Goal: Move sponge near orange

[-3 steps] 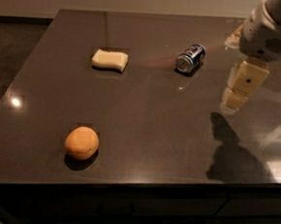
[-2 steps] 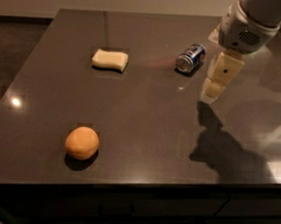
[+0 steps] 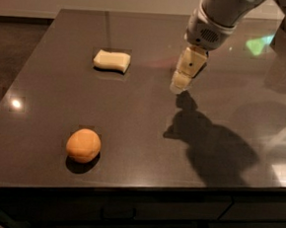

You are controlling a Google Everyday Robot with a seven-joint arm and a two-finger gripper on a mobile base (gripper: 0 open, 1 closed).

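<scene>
The pale yellow-cream sponge [image 3: 112,60] lies flat at the back left of the dark table [image 3: 133,115]. The round orange [image 3: 83,145] sits near the front left edge, well apart from the sponge. My gripper [image 3: 179,85] hangs above the middle of the table, to the right of the sponge and at about the same depth, holding nothing. Its cream fingers point down and to the left. The soda can is hidden behind the gripper and arm.
The arm [image 3: 217,15] comes in from the upper right and casts a dark shadow [image 3: 209,146] on the table's right half. The table's front edge [image 3: 137,187] runs across the lower part of the view. Floor shows at the far left.
The gripper has moved left across the table toward the sponge and now covers the soda can. The sponge and the orange have not moved.
</scene>
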